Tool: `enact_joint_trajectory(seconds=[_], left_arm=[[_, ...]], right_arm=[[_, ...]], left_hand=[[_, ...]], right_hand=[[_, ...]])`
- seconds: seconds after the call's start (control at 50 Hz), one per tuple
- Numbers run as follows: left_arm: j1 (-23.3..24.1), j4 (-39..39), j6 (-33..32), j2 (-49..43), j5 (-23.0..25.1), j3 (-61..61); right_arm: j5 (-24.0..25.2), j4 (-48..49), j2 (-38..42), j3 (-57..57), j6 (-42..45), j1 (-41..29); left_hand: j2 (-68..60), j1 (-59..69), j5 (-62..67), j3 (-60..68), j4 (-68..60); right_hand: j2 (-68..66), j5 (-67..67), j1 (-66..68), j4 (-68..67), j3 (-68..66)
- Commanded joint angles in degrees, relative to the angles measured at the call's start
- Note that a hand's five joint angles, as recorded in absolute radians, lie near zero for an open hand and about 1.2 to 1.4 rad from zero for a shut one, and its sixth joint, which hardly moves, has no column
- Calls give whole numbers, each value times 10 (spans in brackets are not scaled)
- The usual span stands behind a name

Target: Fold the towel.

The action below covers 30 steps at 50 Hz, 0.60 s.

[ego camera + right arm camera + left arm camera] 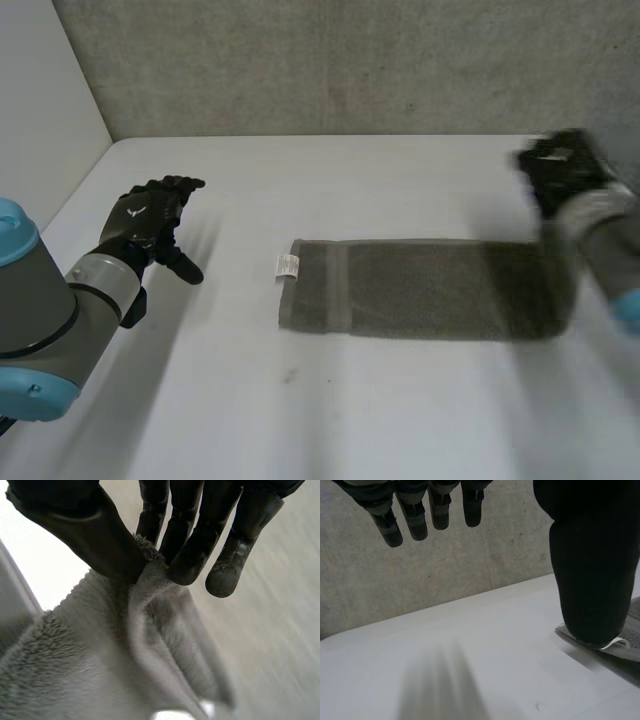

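White table (300,430) against a rough grey concrete wall (350,60) carries the grey towel (420,290), laid as a long narrow strip across the middle and right of the surface, with a small white label (287,265) at its left end. At the strip's right end the right hand (565,170) is raised near the table's far edge, blurred in the head view; its own wrist view shows a fluffy fold of cloth (75,655) pinched between the thumb and fingers (190,555), lifted into a ridge. Well apart to the left, the left hand (150,220) hovers over bare table, its fingers (415,515) straight and relaxed, holding nothing
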<state>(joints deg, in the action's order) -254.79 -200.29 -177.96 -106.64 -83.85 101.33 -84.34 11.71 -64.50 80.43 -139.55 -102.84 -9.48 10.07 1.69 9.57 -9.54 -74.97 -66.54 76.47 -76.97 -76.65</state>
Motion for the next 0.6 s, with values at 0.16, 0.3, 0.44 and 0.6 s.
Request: enact_joint_trajectory(seconds=[0.16, 0.3, 0.44, 0.6], left_arm=[[1, 0, 0, -1, 0, 1], [2, -7, 0, -2, 0, 3], [3, -7, 0, -2, 0, 3], [3, -8, 0, -4, 0, 3]], right_arm=[[1, 2, 157, -84, 5, -304], [-3, -6, 212, -93, 11, -335], [-19, -5, 147, -74, -1, -322], [-28, -6, 22, 23, -96, -217]], left_hand=[[-5, -1, -17, 4, -5], [-5, -1, -17, 4, -5], [-5, -1, -17, 4, -5], [-5, -1, -17, 4, -5]], right_hand=[[-50, -35, 35, -30, -33], [-50, -35, 35, -30, -33], [650, 665, -665, 670, 667], [650, 665, -665, 670, 667]])
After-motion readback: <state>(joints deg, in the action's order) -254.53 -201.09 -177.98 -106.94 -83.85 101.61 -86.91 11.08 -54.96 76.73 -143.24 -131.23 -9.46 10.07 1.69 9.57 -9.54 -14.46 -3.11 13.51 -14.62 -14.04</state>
